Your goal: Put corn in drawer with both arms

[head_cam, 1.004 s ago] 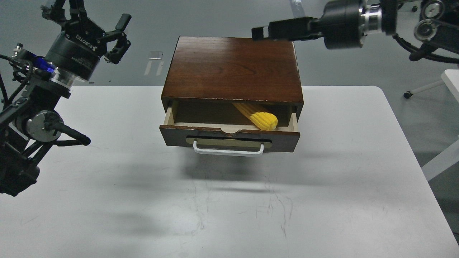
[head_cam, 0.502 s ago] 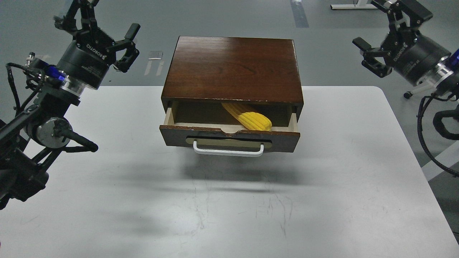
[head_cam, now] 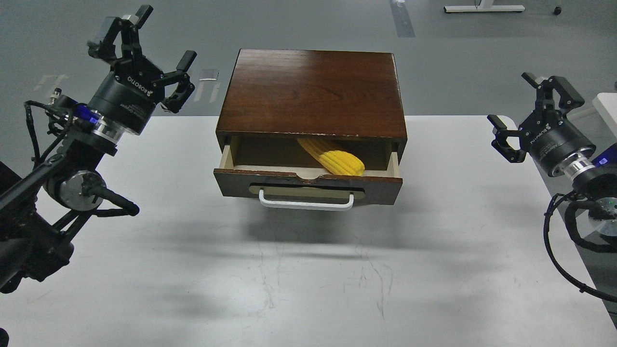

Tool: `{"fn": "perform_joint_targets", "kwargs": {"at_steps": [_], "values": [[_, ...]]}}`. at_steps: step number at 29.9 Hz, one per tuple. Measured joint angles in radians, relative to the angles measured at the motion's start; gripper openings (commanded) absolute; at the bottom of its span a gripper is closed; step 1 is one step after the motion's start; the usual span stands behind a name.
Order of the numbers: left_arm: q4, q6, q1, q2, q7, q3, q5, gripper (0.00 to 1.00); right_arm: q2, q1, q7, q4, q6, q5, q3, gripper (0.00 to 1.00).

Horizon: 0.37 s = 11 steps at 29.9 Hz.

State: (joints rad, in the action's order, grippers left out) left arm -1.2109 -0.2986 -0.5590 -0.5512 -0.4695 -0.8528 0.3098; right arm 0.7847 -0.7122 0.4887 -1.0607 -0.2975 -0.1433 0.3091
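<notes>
The yellow corn (head_cam: 332,157) lies inside the drawer (head_cam: 308,185), which stands partly pulled out of the reddish-brown box (head_cam: 312,91). The corn's far end is hidden under the box top. The drawer's white handle (head_cam: 306,202) faces me. My left gripper (head_cam: 149,41) is open and empty, raised to the left of the box. My right gripper (head_cam: 520,106) is open and empty, raised at the table's right edge, well apart from the box.
The box stands at the back middle of a white table (head_cam: 308,270). Grey floor lies beyond, with tape marks (head_cam: 208,84) and a white stand base (head_cam: 482,8) at the far right. A white object (head_cam: 608,103) sits at the right edge.
My right arm swung away from above the box's back right, down to the table's right edge. My left gripper moved slightly right and down. The corn settled a little to the left in the drawer.
</notes>
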Motion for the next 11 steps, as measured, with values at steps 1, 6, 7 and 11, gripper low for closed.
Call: {"fn": "perform_joint_targets", "kwargs": {"at_steps": [1, 6, 7, 11], "values": [[0.001, 0.001, 0.002, 0.001, 0.005, 0.001, 0.001, 0.98, -0.003, 0.004, 0.0, 0.001, 0.002, 0.0, 0.0, 1.0], [0.009, 0.002, 0.016, 0.003, 0.028, 0.003, 0.008, 0.98, -0.015, 0.011, 0.0, 0.005, 0.004, 0.001, -0.006, 1.0], [0.01, 0.003, 0.018, 0.004, 0.03, 0.003, 0.014, 0.98, -0.018, 0.011, 0.0, 0.006, 0.004, 0.002, -0.007, 1.0], [0.011, 0.003, 0.029, 0.005, 0.033, 0.003, 0.053, 0.98, -0.022, 0.019, 0.0, 0.007, 0.004, 0.002, -0.007, 1.0]]}}
